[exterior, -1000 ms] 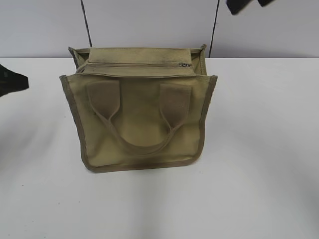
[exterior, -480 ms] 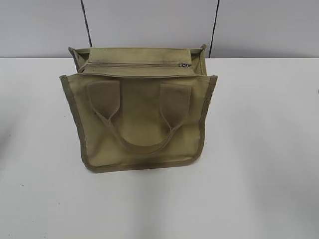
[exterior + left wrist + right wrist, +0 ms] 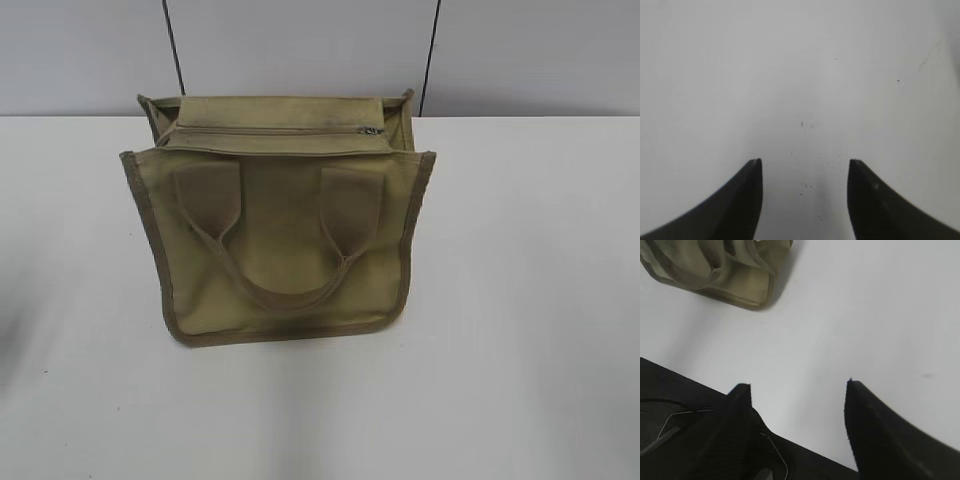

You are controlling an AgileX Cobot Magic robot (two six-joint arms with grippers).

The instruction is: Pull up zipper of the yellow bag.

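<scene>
The zipper (image 3: 270,130) runs across the top panel of the yellow bag (image 3: 280,230), a thin dark line from about 9 o'clock to 3 o'clock in the exterior view, with its small silver slider (image 3: 370,130) at the 3 o'clock end. The bag stands near the middle of the white surface (image 3: 520,300), close to the back wall, one handle loop (image 3: 285,275) hanging down its front face.

Neither arm shows in the exterior view. The left end effector (image 3: 805,165) hangs with its fingers spread wide and nothing between them, over bare surface. The right end effector (image 3: 797,385) is likewise wide apart and empty, with one corner of the bag at about 11 o'clock in its wrist view.

The step in hand seems to be the retreat. To work the zipper well, one arm should likely pin the bag's top edge beside the slider while the other pinches the small pull squarely, then draws straight along the tooth line toward 9 o'clock. The soft canvas will probably buckle if unsupported, and the pull is small enough to slip from a shallow grip.
</scene>
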